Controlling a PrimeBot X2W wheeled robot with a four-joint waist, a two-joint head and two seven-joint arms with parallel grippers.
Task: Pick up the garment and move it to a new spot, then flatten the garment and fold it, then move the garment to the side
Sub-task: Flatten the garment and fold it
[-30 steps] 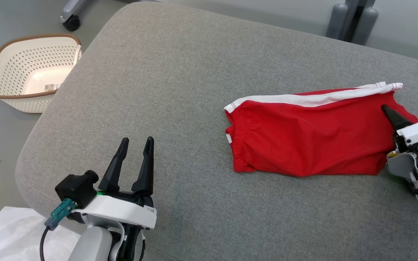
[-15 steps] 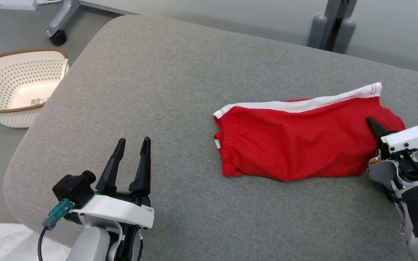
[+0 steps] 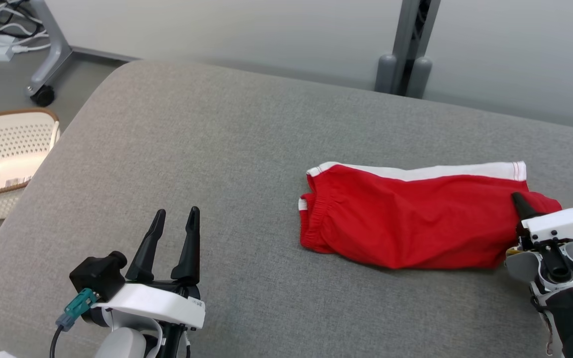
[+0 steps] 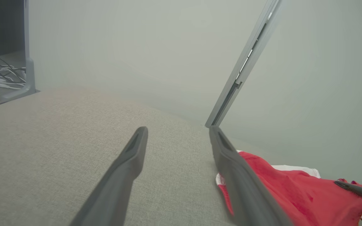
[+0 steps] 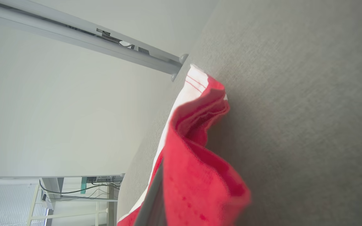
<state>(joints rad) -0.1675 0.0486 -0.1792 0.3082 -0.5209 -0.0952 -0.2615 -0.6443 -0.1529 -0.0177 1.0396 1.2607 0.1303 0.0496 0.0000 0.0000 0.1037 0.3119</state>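
1. head view: the garment (image 3: pixel 406 223), red shorts with a white side stripe, lies fairly flat on the right half of the grey cushion (image 3: pixel 217 149), its elastic waistband (image 3: pixel 316 219) toward the middle. the right tool (image 3: pixel 518 201) is clamped on the garment's right-hand end, by the leg hem. the left tool (image 3: pixel 176 214) has its fingers spread with nothing between them, well apart from the cloth. a perforated basket (image 3: pixel 3 159) sits on the floor off the left edge.
2. left wrist view: the left tool (image 4: pixel 179 131) gapes wide over bare grey cushion (image 4: pixel 58 141). the garment (image 4: pixel 294 194) lies off to its right, with the right tool (image 4: pixel 355 189) at the far end.
3. right wrist view: red cloth of the garment (image 5: pixel 200 175) bunches over the right tool (image 5: pixel 154 188), so the pinch seems to take several layers.
4. the step in hand looks like the fold. it is best to lift the hem end slowly and high enough that it leaves the cushion before carrying it over toward the waistband, since a dragged end would likely crumple. the pinch sits near the edge, so jerks are best avoided.
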